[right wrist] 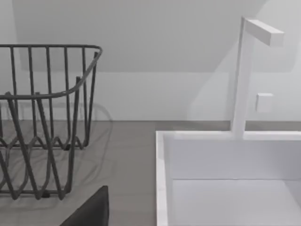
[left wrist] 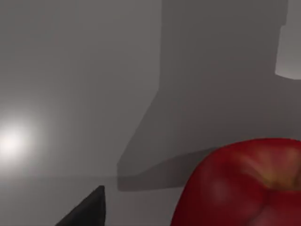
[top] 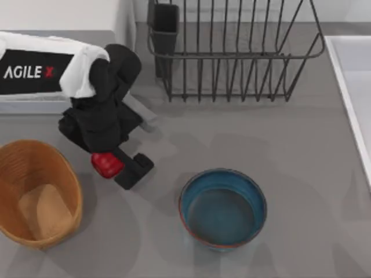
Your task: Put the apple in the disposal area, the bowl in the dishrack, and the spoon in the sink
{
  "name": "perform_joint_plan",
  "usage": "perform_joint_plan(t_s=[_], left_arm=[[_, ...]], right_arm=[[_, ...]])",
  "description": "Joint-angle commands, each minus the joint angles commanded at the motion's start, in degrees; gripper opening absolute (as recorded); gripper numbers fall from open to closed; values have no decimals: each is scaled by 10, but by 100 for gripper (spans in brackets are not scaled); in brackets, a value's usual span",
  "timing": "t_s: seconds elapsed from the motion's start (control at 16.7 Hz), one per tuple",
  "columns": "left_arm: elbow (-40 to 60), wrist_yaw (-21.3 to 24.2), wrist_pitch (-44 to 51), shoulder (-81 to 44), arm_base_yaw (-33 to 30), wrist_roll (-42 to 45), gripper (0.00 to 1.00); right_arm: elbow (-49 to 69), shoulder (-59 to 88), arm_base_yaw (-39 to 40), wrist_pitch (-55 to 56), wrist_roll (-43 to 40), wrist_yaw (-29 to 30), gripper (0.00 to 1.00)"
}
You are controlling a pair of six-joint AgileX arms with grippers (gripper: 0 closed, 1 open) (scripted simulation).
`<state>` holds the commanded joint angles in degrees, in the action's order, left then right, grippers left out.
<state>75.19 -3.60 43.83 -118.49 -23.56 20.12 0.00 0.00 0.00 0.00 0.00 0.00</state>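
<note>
The small red apple (top: 106,165) rests on the table just right of the tan woven basket (top: 35,197), the disposal area. My left gripper (top: 115,169) is open around the apple. One dark finger (top: 136,169) stands to the apple's right, and the wrist view shows a gap between the fingertip (left wrist: 87,212) and the apple (left wrist: 244,188). The blue bowl (top: 222,207) stands upright at front centre. A pale grey strip (top: 142,111), likely the spoon's handle, pokes out from under the left arm. The dishrack (top: 232,52) is at the back, the sink (top: 348,75) at the right edge.
A dark utensil cup (top: 165,26) sits at the rack's back left corner, beside a white appliance (top: 124,23). In the right wrist view, a dark fingertip (right wrist: 91,209) of my right gripper faces the dishrack (right wrist: 42,117), the sink rim (right wrist: 162,179) and a white faucet (right wrist: 242,75).
</note>
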Motion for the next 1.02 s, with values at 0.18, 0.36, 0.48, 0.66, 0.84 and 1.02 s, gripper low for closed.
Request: perform_joint_plan(t_s=[0.18,0.36,0.48,0.66,0.84,1.02], left_arm=[[0,0,0,0,0,0,100],[0,0,0,0,0,0,77],[0,0,0,0,0,0,62],[0,0,0,0,0,0,40],[0,0,0,0,0,0,17],[0,0,0,0,0,0,0]], right_arm=[[0,0,0,0,0,0,100],[0,0,0,0,0,0,100],[0,0,0,0,0,0,100],[0,0,0,0,0,0,100],[0,0,0,0,0,0,100],[0,0,0,0,0,0,100]])
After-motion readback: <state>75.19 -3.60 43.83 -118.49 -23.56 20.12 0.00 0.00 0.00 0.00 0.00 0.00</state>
